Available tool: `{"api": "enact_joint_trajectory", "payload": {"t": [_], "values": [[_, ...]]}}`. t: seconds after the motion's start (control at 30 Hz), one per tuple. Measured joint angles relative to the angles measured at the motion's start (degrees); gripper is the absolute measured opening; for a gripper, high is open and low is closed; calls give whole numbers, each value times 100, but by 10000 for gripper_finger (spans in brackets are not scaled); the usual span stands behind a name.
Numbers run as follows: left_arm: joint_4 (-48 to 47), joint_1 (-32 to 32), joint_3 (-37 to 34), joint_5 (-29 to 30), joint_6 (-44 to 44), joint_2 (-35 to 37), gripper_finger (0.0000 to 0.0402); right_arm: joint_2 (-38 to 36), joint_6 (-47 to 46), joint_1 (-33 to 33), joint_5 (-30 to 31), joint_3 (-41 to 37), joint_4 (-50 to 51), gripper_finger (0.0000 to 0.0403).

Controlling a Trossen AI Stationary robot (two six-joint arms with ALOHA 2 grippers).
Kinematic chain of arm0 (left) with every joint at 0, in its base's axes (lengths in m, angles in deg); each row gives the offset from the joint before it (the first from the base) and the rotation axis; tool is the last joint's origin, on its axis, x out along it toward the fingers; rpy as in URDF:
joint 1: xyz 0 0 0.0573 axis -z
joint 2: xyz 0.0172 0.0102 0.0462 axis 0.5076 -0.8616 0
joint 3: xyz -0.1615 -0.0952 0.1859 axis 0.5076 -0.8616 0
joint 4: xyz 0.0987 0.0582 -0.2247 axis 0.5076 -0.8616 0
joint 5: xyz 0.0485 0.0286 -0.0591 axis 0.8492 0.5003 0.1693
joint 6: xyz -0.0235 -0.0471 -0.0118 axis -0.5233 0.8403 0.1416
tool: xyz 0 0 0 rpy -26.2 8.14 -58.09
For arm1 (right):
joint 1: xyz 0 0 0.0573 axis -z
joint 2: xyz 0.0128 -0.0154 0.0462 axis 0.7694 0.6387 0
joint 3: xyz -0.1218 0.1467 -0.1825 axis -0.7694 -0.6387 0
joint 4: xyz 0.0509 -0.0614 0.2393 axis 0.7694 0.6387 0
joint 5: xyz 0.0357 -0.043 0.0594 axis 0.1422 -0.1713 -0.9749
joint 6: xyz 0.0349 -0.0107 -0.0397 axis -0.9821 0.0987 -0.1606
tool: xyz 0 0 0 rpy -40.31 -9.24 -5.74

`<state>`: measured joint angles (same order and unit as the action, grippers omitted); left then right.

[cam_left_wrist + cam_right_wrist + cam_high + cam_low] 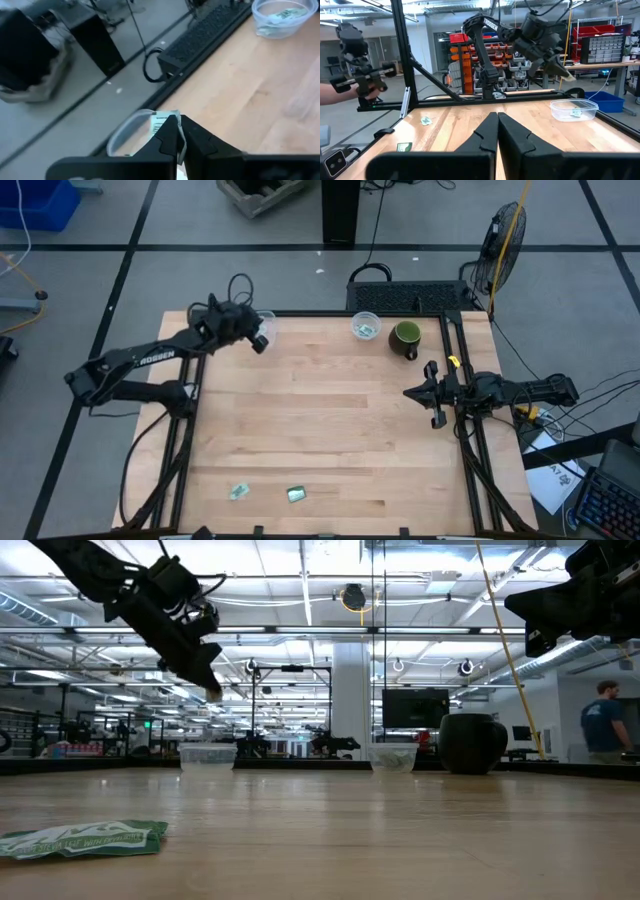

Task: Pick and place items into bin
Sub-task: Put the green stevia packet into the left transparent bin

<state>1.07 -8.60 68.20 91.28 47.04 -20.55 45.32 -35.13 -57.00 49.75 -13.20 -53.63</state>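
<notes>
My left gripper hangs above the table's far left part, shut on a small pale packet. A clear bin stands right below and beyond its fingertips. Two more packets, one pale and one darker green, lie flat near the table's front edge. The low view shows a green packet lying close in front. My right gripper waits shut at the table's right edge, touching nothing. My left gripper pinches the pale packet between its two fingertips; the packet's upper edge sticks out past them. The fingers slant down toward the far edge. The packet is lifted clear of the table, over the clear bin.
A second clear container with a packet inside and a dark green cup stand at the far edge, right of centre. A black metal frame runs along the table's sides. In the right wrist view a person's hand holds a device beyond the table.
</notes>
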Motion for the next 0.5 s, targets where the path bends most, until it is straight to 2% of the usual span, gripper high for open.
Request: {"api": "enact_joint_trajectory", "payload": {"t": [0.13,0.37,0.5], "values": [[22,-170,0,-258,60,-352,28,-1,0,0,0,-2,0,4],[103,-280,0,-175,65,-1152,5,0,0,2,0,-2,0,4],[259,-392,0,-31,103,-1496,22,0,0,1,0,0,0,4]]}}
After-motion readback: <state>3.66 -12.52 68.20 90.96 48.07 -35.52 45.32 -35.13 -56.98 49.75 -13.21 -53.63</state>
